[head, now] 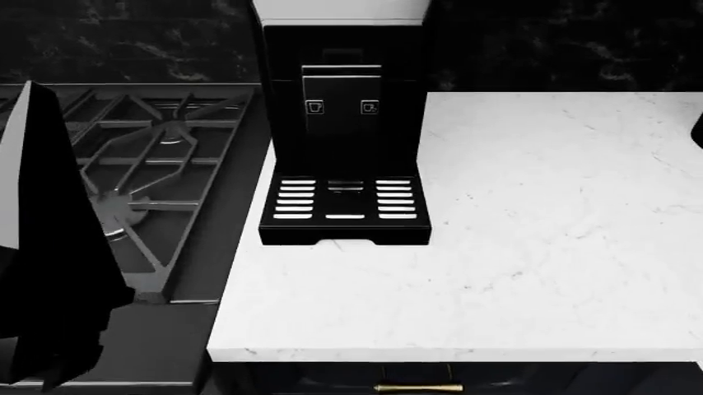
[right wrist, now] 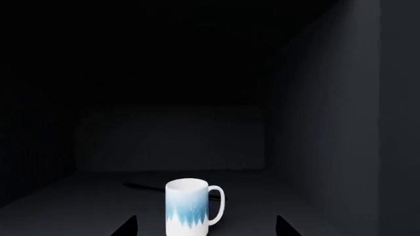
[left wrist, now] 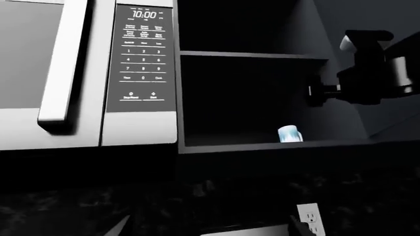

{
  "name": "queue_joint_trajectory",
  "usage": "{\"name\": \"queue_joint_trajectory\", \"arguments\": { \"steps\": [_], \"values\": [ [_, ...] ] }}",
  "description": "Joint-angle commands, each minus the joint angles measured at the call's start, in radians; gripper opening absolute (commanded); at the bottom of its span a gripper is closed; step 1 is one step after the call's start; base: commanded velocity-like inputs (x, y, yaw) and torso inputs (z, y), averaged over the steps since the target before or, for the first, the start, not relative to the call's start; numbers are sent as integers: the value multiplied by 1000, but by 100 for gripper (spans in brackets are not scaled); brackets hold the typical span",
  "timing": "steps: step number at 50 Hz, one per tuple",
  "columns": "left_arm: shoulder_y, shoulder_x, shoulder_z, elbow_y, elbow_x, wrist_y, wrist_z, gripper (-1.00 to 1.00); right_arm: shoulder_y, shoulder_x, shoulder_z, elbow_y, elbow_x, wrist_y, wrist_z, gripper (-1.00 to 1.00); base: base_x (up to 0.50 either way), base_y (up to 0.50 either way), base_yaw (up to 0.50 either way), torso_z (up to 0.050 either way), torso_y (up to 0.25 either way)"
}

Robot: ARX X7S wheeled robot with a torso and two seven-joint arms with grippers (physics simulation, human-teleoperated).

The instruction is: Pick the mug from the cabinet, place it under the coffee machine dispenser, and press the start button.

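— While the mug stands upright on the cabinet's lower shelf, where is the right pincer?

— Just in front of it, spread wide; both dark fingertips flank the mug without touching. Its handle points toward the cabinet's side wall.

— And the left pincer?

— Not visible; its camera faces the microwave and the open cabinet, with the right arm reaching in.

— The coffee machine dispenser?

— On the white bench beside the stove, drip tray bare.
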Motion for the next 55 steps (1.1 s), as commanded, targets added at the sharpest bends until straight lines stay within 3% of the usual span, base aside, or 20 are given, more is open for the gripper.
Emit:
{"name": "queue_joint_trajectory", "arguments": {
  "steps": [1,55],
  "values": [
    [-21,4,39,0,20,10,-12,100,-1,0,0,0,0,0,0,100,184,0,0,0,0],
    [-21,56,100,0,77,24,-80,100,-1,0,0,0,0,0,0,100,64,34,0,0,0]
  ]
}}
